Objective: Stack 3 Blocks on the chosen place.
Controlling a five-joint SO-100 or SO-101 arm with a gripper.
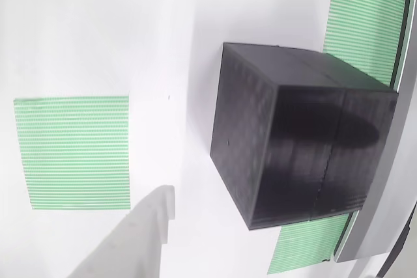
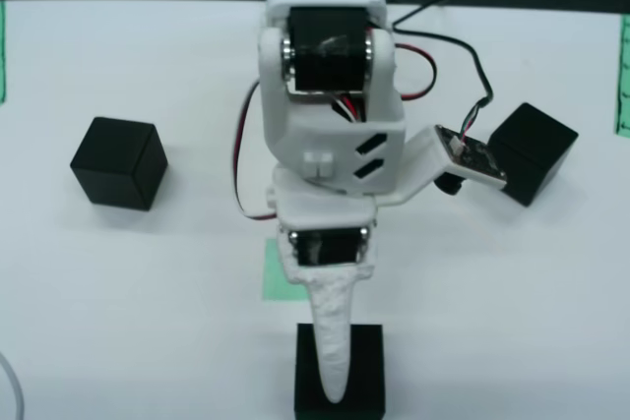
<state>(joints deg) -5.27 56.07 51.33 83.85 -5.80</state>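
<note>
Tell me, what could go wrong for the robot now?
The green square looks barely wider than a block, so a crooked drop could spoil the stack. The gripper hangs over the front block; a skewed grab might shove it away. The loose wires run near the right block and could perhaps nudge it.

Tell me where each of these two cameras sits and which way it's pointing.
The view that rides on the gripper: looks down at the white table, a black cube and the green striped square; a white finger shows.
The view from above: faces down on the arm, its gripper over a cube.
Both show the green square.
</note>
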